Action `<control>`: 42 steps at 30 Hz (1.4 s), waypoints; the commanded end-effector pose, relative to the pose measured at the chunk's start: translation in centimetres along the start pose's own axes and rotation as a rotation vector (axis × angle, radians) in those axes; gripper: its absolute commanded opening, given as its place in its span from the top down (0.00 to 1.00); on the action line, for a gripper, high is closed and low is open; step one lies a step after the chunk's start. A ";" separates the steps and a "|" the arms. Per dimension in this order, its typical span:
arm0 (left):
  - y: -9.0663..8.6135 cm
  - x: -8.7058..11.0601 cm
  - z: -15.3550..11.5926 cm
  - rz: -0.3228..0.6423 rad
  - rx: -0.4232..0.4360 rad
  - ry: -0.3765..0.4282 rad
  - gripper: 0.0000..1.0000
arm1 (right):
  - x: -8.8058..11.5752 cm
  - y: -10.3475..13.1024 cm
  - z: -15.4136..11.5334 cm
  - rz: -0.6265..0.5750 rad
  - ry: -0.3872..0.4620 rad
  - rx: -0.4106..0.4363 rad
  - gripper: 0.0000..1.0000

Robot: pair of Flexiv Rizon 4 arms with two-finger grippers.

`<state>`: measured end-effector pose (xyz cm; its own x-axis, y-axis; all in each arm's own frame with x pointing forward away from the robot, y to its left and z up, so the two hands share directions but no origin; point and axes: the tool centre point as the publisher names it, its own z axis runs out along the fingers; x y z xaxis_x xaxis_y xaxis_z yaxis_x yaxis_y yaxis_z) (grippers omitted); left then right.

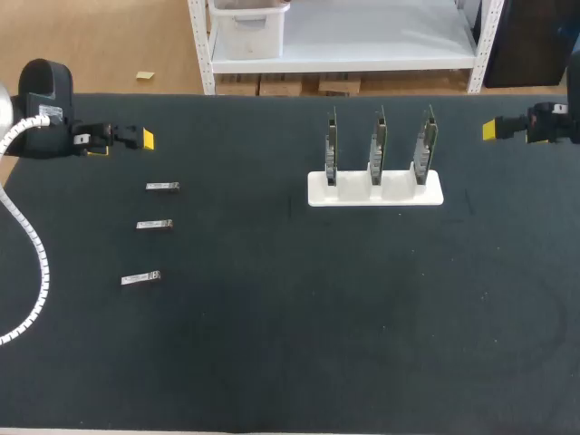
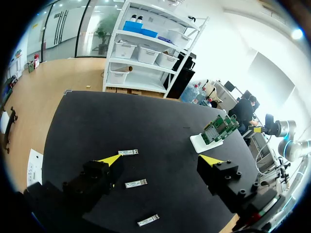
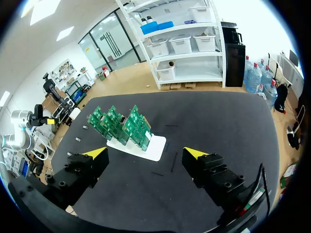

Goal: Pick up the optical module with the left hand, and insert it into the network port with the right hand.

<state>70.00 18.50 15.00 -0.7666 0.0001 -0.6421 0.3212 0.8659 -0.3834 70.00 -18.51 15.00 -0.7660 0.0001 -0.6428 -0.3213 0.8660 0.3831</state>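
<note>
Hovering upper left, our left gripper is spread open and empty. Three optical modules lie centre-left, so a sloppy descent may knock a neighbour. Network cards stand upper middle in the white holder. Our right gripper, upper right, is also released, and a skewed handover could jam the port.

Optical modules left on table, card stand right

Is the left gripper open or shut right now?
Open. The left gripper has its jaws wide apart, gripping nothing; the optical modules lie on the table below.
</note>
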 end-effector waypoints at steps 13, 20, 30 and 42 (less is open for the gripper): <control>0.0 0.0 0.0 0.000 0.000 0.000 0.00 | 0.0 0.0 0.0 0.000 0.000 0.000 0.00; 0.2 0.0 -0.1 0.006 0.017 0.003 0.00 | 0.0 0.0 0.0 0.000 0.000 0.000 0.00; 2.0 -2.7 1.2 0.276 -0.018 0.097 0.00 | 0.0 0.0 0.0 0.000 0.000 0.000 0.00; 4.8 -3.9 4.5 0.718 0.135 0.464 0.00 | 0.0 0.0 0.0 0.000 0.000 0.000 0.00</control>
<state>74.61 20.17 13.32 -0.5875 0.5080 -0.6299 0.7113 0.6954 -0.1026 70.00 -18.50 15.00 -0.7660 0.0001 -0.6428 -0.3213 0.8660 0.3831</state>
